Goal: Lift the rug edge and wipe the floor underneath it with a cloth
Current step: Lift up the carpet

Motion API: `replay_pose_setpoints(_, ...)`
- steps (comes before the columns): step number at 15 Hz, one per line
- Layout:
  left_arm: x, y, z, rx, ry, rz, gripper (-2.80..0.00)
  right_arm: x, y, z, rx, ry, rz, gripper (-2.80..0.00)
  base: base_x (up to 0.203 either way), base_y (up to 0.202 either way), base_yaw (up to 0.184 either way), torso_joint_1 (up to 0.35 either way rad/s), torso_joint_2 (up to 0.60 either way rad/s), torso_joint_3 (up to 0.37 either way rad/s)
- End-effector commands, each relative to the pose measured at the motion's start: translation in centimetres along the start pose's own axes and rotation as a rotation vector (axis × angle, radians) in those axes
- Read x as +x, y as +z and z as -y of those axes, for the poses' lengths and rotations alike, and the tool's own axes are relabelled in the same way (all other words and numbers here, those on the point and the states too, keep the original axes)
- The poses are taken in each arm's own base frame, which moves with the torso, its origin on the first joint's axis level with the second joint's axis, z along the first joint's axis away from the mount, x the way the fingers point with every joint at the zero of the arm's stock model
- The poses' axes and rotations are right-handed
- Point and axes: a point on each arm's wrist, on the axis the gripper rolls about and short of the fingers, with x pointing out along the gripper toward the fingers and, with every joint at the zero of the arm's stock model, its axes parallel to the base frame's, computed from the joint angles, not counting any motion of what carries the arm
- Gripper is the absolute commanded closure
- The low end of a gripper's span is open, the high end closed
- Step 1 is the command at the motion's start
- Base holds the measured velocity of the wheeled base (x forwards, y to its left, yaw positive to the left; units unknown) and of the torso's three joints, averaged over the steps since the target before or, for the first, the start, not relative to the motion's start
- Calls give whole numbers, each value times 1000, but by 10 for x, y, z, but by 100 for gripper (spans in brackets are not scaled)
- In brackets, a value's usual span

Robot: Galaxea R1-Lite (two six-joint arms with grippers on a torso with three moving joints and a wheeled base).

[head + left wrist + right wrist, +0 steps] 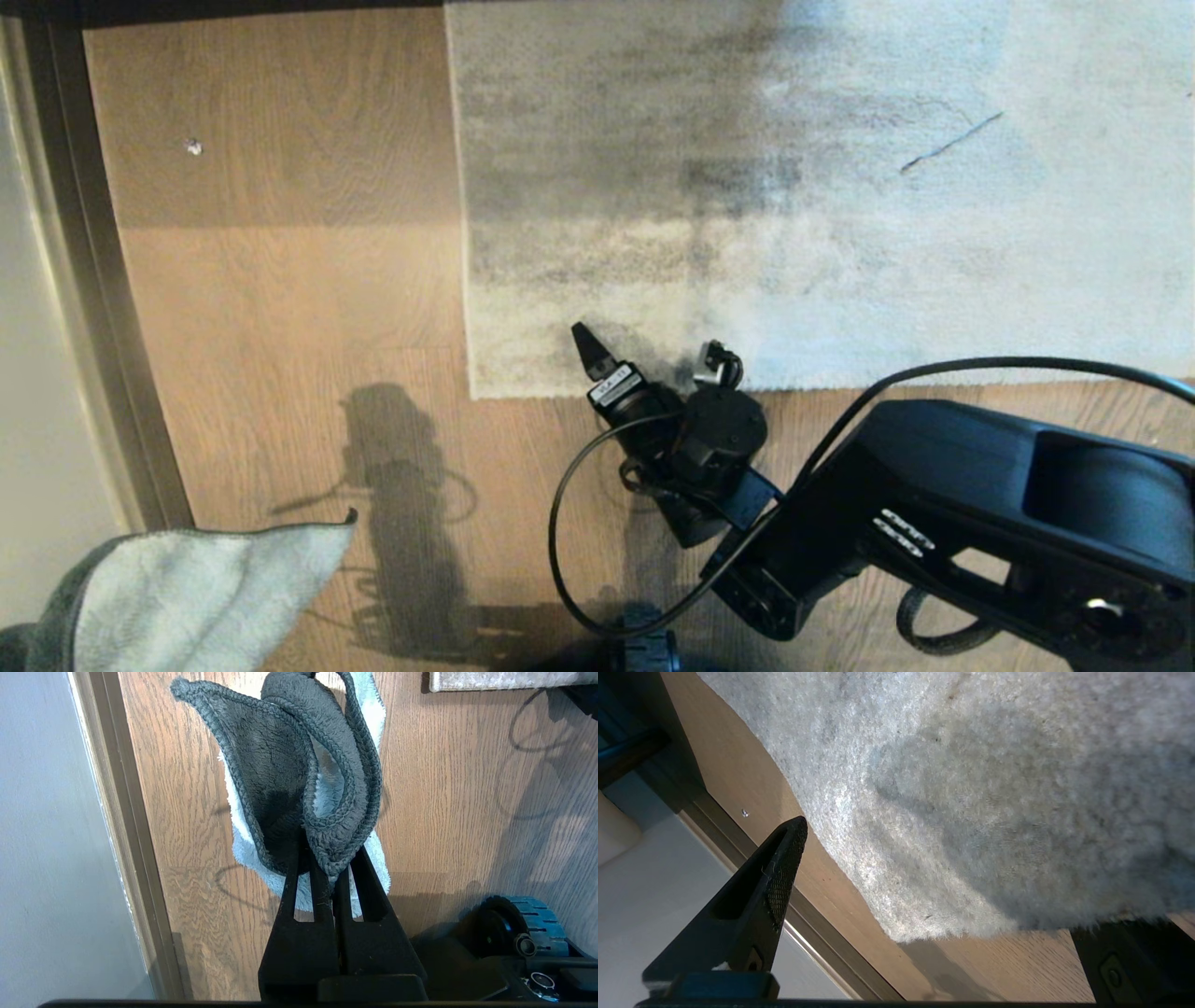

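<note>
Right claw [649, 359], spread wide, over rug edge [560, 387] at lower centre; soft, limp pile, best pinched at hemmed corner. Left claw [334, 877] pinching cloth [299, 788].

Right arm [980, 504] fills the lower right of the head view: a chunky matte-black shell with a deep oval recess, and small white lettering on its flank. A thin black cable [579, 523] loops off the wrist and another arcs over the top. The right claw [649, 359] shows a pointed black finger [588, 347] beside a white printed label [616, 385]; up close, that finger's inner face is finely cross-hatched. The left claw [334, 877] has two slotted, tapering black fingers on a black block. Low down sits a black wheel [518, 928] with a ribbed blue-grey tread.
</note>
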Motion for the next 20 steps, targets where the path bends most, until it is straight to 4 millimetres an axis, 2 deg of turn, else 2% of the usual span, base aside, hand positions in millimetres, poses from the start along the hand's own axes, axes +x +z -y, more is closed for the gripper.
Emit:
replay_pose_setpoints(1, 0, 0, 0, -1, 0, 0, 0, 1, 3, -3, 19, 35, 29, -280, 0, 0, 0, 0, 0, 0)
replay_pose_setpoints(7, 0, 0, 0, -1, 0, 1, 0, 11, 6, -13, 37, 84, 62, -280, 0, 0, 0, 0, 0, 0)
replay_pose_setpoints(10, 0, 0, 0, -1, 0, 1, 0, 12, 1, -7, 33, 75, 57, -280, 0, 0, 0, 0, 0, 0)
replay_pose_setpoints(15, 0, 0, 0, -1, 0, 1, 0, 24, -1, -12, 54, 122, 85, -280, 0, 0, 0, 0, 0, 0)
replay_pose_setpoints(20, 0, 0, 0, -1, 0, 2, 0, 22, -6, -18, 102, 134, 70, -280, 0, 0, 0, 0, 0, 0)
